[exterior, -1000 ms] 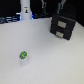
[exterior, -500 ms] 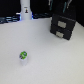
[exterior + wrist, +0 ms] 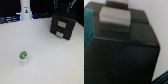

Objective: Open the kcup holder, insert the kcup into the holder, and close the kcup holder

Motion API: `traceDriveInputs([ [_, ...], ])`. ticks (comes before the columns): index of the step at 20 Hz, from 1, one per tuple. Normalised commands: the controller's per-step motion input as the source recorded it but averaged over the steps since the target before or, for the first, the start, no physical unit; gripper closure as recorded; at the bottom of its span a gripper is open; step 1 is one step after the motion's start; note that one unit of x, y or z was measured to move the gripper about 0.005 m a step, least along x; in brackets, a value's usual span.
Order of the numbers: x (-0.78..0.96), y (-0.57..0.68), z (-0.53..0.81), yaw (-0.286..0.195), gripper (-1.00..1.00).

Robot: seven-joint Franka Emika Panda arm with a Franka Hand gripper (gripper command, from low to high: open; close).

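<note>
Holder [image 3: 64,26] at 2 o'clock on desk [image 3: 45,60], drawers look shut. Kcup [image 3: 23,55] at 8 o'clock, well apart. Jaws: cannot tell if open. Arm above holder; bad aim could miss handle, push box.

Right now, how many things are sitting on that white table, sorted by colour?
Black: 1, the kcup holder, a box with two stacked fronts
White with green top: 1, the kcup
Total: 2
</note>
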Motion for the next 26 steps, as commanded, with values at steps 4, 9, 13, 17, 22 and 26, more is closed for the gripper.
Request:
traceDriveInputs([
  [4, -0.07, 0.4, -0.41, -0.14, -1.0],
  [9, 0.01, 0.28, -0.42, -0.073, -1.0],
  [13, 0.02, 0.26, -0.39, -0.054, -1.0],
  [17, -0.12, 0.19, -0.39, -0.032, -1.0],
  [22, -0.33, 0.04, -0.38, -0.019, -1.0],
  [26, -0.37, 0.0, -0.39, -0.009, -1.0],
])
